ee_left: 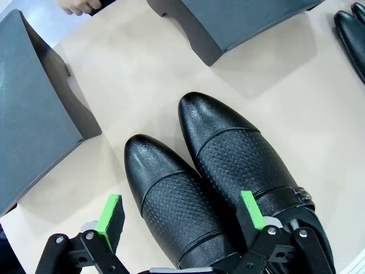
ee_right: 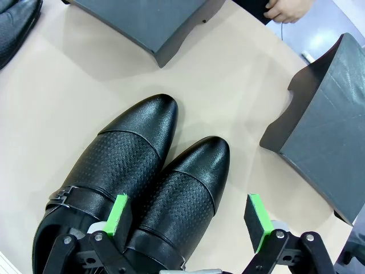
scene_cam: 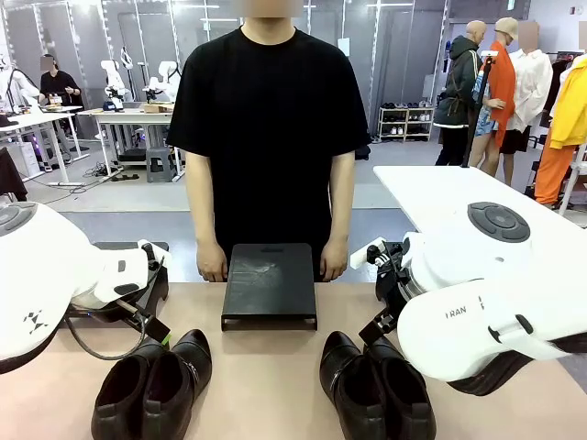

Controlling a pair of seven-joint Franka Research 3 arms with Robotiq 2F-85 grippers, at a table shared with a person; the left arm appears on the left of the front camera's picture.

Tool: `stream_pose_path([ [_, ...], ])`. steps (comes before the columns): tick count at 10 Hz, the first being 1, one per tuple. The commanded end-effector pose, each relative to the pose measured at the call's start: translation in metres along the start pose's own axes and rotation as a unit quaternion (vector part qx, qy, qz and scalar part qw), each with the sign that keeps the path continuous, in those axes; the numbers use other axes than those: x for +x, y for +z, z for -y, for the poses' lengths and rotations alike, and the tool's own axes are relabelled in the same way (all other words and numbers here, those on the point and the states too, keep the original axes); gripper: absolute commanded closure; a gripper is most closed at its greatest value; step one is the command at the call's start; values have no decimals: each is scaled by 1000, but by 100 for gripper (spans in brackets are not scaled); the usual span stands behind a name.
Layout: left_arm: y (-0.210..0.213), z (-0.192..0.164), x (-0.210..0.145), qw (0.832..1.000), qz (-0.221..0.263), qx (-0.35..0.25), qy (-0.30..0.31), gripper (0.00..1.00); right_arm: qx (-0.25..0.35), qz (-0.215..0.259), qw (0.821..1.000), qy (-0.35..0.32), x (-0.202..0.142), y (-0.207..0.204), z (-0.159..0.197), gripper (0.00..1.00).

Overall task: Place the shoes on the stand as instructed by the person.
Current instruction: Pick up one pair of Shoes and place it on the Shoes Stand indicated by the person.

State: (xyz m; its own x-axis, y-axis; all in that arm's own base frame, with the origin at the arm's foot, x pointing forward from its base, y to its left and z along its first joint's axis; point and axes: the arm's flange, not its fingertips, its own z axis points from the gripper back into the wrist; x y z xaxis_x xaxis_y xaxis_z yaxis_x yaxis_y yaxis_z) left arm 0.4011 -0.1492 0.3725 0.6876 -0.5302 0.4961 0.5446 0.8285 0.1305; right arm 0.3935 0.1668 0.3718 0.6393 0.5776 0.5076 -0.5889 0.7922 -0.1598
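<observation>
Two pairs of glossy black shoes stand on the tan table, one at the near left (scene_cam: 151,385) and one at the near right (scene_cam: 376,385). My left gripper (ee_left: 181,212) hangs open just above the left pair (ee_left: 199,171), its green pads astride one shoe without touching it. My right gripper (ee_right: 188,214) is open over the right pair (ee_right: 165,171) in the same way. A dark stand (scene_cam: 269,284) sits at the far middle of the table. The person (scene_cam: 268,119) stands behind it with both hands hanging just beyond the table edge.
Two more dark stands flank the middle one, one at the left (ee_left: 34,114) and one at the right (ee_right: 331,131), partly hidden by my arms in the front view. The person's hands (ee_left: 80,5) (ee_right: 288,8) hang near them.
</observation>
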Motion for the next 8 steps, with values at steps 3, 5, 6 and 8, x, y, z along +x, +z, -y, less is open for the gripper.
stream_pose_path([
  [3, 40, -10, 29, 1000, -9, 1, 8, 0, 14, 11, 1000, -17, 26, 40, 11, 0],
  [5, 86, -20, 37, 997, -24, -59, 30, 0, 50, 20, 998, -35, 43, 88, 20, 0],
  [6, 109, -29, 39, 994, -22, -93, 45, 0, 74, 35, 996, -46, 45, 104, 23, 0],
  [8, 167, -52, 33, 963, -22, -254, 85, 0, 166, 55, 979, -100, 37, 152, 46, 0],
])
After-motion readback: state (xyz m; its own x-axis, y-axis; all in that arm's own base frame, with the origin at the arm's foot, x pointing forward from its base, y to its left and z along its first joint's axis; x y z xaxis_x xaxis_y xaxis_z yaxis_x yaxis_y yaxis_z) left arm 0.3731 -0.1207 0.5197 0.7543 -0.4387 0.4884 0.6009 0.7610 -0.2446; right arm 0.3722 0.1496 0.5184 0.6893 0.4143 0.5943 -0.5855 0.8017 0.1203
